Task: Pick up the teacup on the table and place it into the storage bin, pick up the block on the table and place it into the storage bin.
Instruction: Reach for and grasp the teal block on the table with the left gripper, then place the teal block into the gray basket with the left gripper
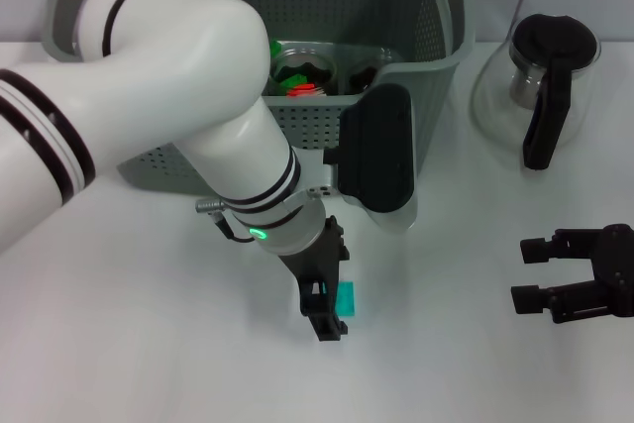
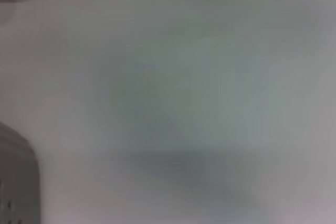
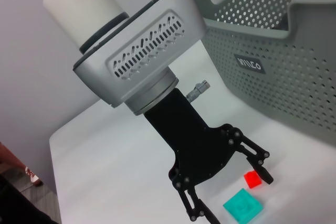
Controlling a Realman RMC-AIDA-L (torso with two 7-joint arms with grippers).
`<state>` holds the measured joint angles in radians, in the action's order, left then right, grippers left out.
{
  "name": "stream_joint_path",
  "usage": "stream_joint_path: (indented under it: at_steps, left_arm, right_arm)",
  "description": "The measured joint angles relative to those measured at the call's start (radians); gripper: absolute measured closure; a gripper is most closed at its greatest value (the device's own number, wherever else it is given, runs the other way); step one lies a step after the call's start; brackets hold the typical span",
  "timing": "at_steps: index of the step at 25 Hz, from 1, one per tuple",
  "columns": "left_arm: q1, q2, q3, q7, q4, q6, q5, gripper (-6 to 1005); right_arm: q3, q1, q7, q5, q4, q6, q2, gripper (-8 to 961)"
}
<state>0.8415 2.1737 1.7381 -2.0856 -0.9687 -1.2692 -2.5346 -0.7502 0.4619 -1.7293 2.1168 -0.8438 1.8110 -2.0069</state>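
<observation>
The grey-green perforated storage bin stands at the back of the table; its black label shows in the right wrist view. A teal block lies on the table before it. My left gripper is open and low over the table. In the right wrist view its fingers stand on either side of the teal block, with a small red block close by one finger. No teacup shows on the table. My right gripper is open and empty at the right.
A glass coffee pot with a black handle stands at the back right. A clear round container with red and green pieces lies inside the bin. The left wrist view shows only white table, a grey corner and a black piece at the top left.
</observation>
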Motion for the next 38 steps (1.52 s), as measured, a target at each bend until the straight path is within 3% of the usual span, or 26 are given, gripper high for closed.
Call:
stream_joint_path:
  at_steps: [14, 20, 22, 23, 26, 29, 31, 34, 36, 38]
  left_arm:
    - [0.007, 0.004, 0.035, -0.004, 0.033, 0.027, 0.007, 209]
    - [0.009, 0.005, 0.042, -0.017, 0.010, 0.005, 0.018, 444]
    - [-0.001, 0.004, 0.029, -0.028, -0.038, -0.045, 0.028, 595]
    - [-0.013, 0.003, 0.007, -0.039, -0.092, -0.097, 0.043, 595]
    - [-0.055, 0.002, -0.145, -0.075, -0.264, -0.296, 0.149, 596]
    - [-0.085, -0.004, -0.400, -0.117, -0.434, -0.463, 0.309, 596]
    - [-0.088, -0.015, -0.594, -0.131, -0.511, -0.492, 0.353, 597]
    - [-0.069, -0.045, -0.786, -0.120, -0.516, -0.398, 0.346, 597]
    - [-0.050, -0.077, -0.827, -0.119, -0.457, -0.285, 0.329, 596]
    - [-0.029, -0.101, -0.808, -0.120, -0.366, -0.181, 0.312, 596]
  right_arm:
    - [0.000, 0.001, 0.011, 0.000, 0.011, -0.008, 0.000, 9]
    - [0.001, 0.000, 0.011, 0.000, 0.011, -0.010, 0.000, 9]
    - [0.001, 0.000, 0.011, 0.000, 0.011, -0.011, 0.001, 9]
    - [0.001, 0.000, 0.011, 0.000, 0.011, -0.010, 0.000, 9]
    - [0.002, -0.002, 0.011, 0.000, 0.011, -0.009, 0.003, 9]
    - [0.015, -0.007, 0.009, 0.000, 0.011, -0.007, 0.008, 9]
    - [0.024, -0.010, 0.010, 0.000, 0.011, -0.002, 0.010, 9]
    - [0.028, -0.011, 0.011, 0.000, 0.012, 0.000, 0.010, 9]
    - [0.027, -0.009, 0.010, 0.000, 0.013, 0.000, 0.008, 9]
    - [0.022, -0.005, 0.007, 0.000, 0.013, 0.000, 0.006, 9]
